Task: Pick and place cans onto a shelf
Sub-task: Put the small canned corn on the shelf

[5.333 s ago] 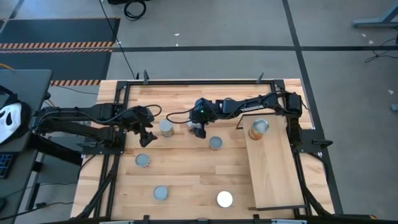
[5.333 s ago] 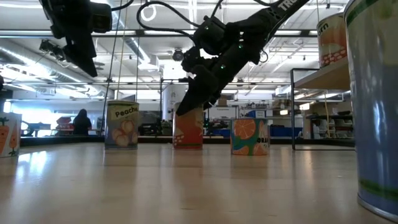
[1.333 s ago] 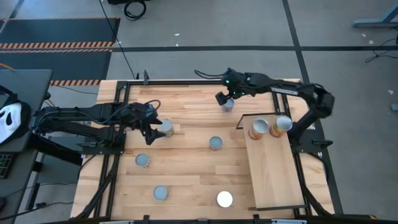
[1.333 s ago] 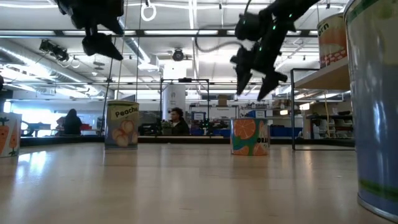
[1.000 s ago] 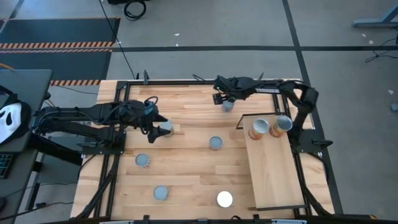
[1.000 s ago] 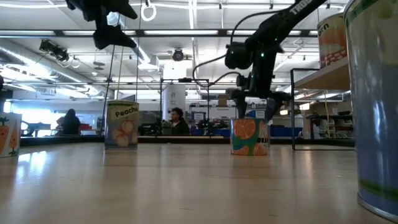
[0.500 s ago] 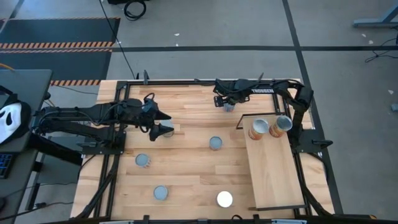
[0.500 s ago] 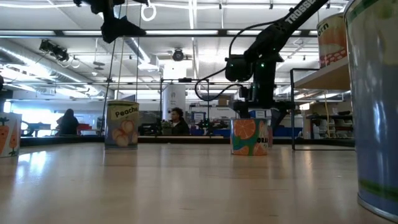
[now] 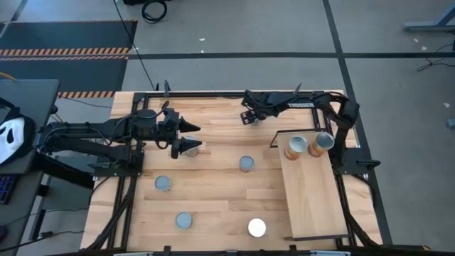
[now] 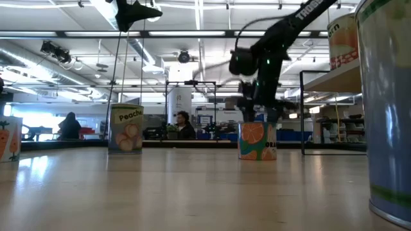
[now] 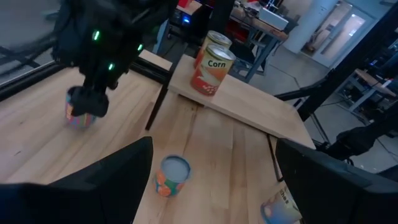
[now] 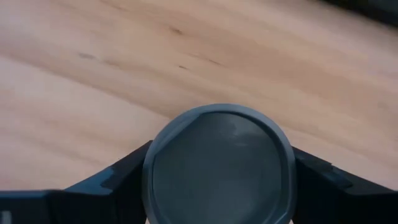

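Two cans (image 9: 295, 147) (image 9: 322, 142) stand at the far end of the pale shelf board (image 9: 316, 199). Several more cans stand on the table, among them one (image 9: 246, 163) at mid-table and one (image 9: 192, 148) under my left arm. My right gripper (image 9: 250, 118) is near the table's far edge, shut on a grey-topped can (image 12: 217, 165). That can also shows in the left wrist view (image 11: 81, 115). My left gripper (image 9: 190, 138) is open and empty, high above the table (image 10: 138, 9). My right gripper pinches the can's round side wall just below its top rim (image 12: 149, 171) between its two fingers, one on each opposite side. The fingers come from above, pointing down. The can is upright; whether its base is still on the table I cannot tell.
Three more cans stand toward the near edge, one at the left (image 9: 163, 184), one nearer (image 9: 184, 220) and a white-topped one (image 9: 257, 227). A large can (image 10: 388, 109) stands close to the low camera. The shelf's near half is bare. Black frame rails edge the table (image 9: 213, 92).
My left gripper has risen well above the table and tipped toward level, its open fingers pointing toward the table's right. My right gripper has shifted toward the table's right and far edge and is low over the far can.
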You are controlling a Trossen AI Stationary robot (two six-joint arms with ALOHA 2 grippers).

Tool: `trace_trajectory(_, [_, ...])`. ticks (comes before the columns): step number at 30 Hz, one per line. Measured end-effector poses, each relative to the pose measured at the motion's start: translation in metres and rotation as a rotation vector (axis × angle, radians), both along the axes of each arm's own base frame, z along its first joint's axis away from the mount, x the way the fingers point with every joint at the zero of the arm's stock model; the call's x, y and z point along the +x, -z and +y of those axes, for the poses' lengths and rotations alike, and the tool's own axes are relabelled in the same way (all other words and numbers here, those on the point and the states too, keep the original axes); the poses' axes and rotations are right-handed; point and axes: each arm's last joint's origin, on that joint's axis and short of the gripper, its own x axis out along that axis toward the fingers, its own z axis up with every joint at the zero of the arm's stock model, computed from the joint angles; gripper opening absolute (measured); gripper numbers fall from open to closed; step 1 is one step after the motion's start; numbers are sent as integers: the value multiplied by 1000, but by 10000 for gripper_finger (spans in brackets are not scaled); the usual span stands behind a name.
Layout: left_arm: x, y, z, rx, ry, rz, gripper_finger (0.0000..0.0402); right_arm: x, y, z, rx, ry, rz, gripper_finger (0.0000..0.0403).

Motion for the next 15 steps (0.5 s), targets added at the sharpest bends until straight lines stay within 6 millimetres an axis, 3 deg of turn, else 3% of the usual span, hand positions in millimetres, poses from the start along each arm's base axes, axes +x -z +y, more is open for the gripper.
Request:
trace_trajectory(3, [0, 0, 0, 1, 0, 0, 346, 9, -44, 12, -75, -144, -97, 290])
trace_trajectory(7, [0, 0, 0, 0, 1, 0, 346, 11, -117, 46, -225, -367, -241, 290])
trace_trajectory(11, [0, 0, 0, 1, 1, 1, 346, -1, -176, 101, -334, -599, -389, 290])
trace_trajectory(15, [0, 0, 0, 1, 1, 1, 346, -25, -204, 166, -319, -830, -498, 290])
